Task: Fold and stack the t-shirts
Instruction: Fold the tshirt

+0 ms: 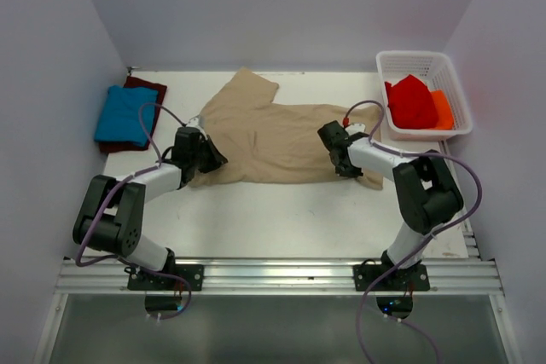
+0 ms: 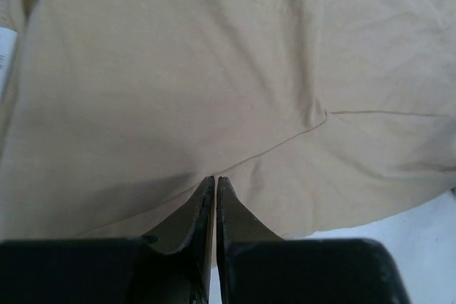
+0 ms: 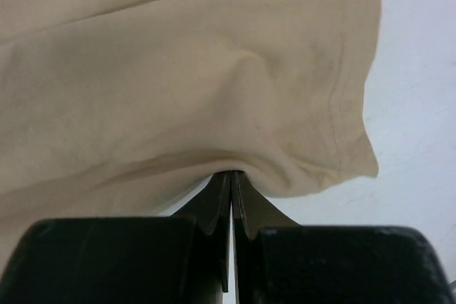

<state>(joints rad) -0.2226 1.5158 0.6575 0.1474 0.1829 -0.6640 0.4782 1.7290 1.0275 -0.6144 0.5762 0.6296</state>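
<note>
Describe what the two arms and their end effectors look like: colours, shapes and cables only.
Both the left arm and right arm have bulky black joint housings linked by white tubular segments. A thin purplish cable loops loosely along each. The left end effector and right end effector are black, each with a blocky body and two tapering fingers.

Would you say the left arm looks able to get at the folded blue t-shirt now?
Probably not yet: nothing stands between them, but the left gripper is shut on the tan t-shirt, so it must release before reaching the blue t-shirt.
</note>
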